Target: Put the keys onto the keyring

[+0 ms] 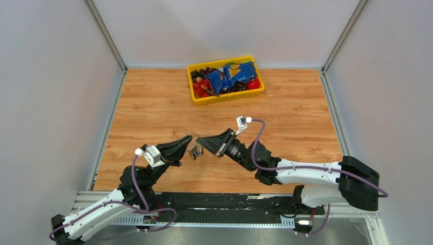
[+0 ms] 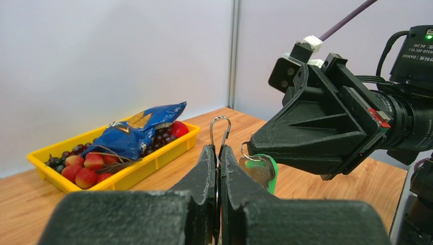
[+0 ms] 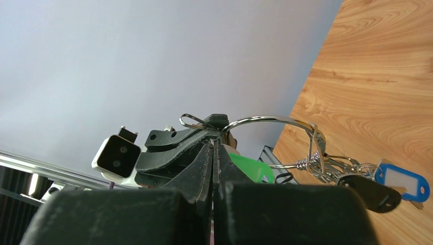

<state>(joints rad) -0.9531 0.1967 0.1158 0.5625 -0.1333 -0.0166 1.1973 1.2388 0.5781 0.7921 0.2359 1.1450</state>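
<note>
The keyring (image 3: 265, 118) hangs in the air above the middle of the table (image 1: 153, 112), between the two arms, with the keys that carry a blue tag (image 3: 401, 181) and a black tag (image 3: 368, 191) dangling from its far side. The left gripper (image 2: 218, 153) has its jaws pressed together on the ring's wire, and a narrow wire loop (image 2: 220, 127) sticks up just past its fingertips. The right gripper (image 3: 213, 148) meets it almost nose to nose, its jaws also fully together. The key with the green tag (image 2: 261, 170) hangs right at the right gripper's tip, just beside the left gripper's fingers. It looks pinched there by its head or by the small ring on top, though the contact itself is hidden behind the fingers. The step in hand is, by my reading, the threading itself: one arm steadies the ring while the other brings the key's eye to the wire. Whether that eye has already caught on the wire cannot be told from these views. The next move calls for a very fine alignment of the key's eye with the free end of the wire. A short slide along the ring would follow, with the left grip firm enough that the ring does not twist. Only then should the right jaws let go, or the key could drop to the table.
</note>
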